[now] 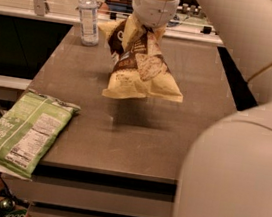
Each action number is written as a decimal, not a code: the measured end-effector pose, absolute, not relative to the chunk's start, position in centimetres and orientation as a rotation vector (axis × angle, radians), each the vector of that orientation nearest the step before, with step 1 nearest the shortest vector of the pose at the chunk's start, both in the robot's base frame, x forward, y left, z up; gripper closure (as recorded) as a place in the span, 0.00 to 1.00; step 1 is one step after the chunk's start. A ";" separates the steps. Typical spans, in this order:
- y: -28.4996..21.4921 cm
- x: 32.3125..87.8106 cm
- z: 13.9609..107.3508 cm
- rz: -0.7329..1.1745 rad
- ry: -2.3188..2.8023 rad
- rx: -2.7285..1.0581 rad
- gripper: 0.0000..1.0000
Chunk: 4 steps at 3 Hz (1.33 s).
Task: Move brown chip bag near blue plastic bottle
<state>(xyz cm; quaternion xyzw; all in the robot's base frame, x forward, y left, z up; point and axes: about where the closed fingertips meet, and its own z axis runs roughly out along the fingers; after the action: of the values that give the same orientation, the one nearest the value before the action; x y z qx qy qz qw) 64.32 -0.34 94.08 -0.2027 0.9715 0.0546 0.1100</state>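
Currently I see my pincer (146, 27) just to the right of the blue plastic bottle (88, 15) in the camera view, at about the height of the bottle's label. It is clamped on the top corner of the brown chip bag (141, 71). The white wrist above covers most of the fingers, so I judge the grip by the bag hanging free from it.

The bag dangles tilted, with its dark brown panel and chip pictures facing me and its pale yellow bottom edge lowest. That edge is clear of the desk (136, 141), and a soft shadow (134, 120) lies on the desk below it. The bag's upper left corner comes close to the bottle, but I see a gap between them and they do not touch.

The bottle stands upright with its white cap on, at the far left corner of the desk. A green bag (21, 132) lies flat well in front of the bottle, at the near left edge, label side up and partly overhanging that edge. My arm (245, 50) sweeps in from the right of the bottle, and its nearest section fills the lower right of my view.
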 end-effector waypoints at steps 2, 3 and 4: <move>-0.1 74.5 97.5 0.267 2.615 -0.531 1.00; -0.2 76.6 99.5 0.277 2.526 -0.499 1.00; 0.2 78.3 98.8 0.269 2.517 -0.472 1.00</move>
<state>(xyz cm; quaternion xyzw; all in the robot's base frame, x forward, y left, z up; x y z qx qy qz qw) 78.31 0.16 98.75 -0.1760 0.9386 0.1004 0.2794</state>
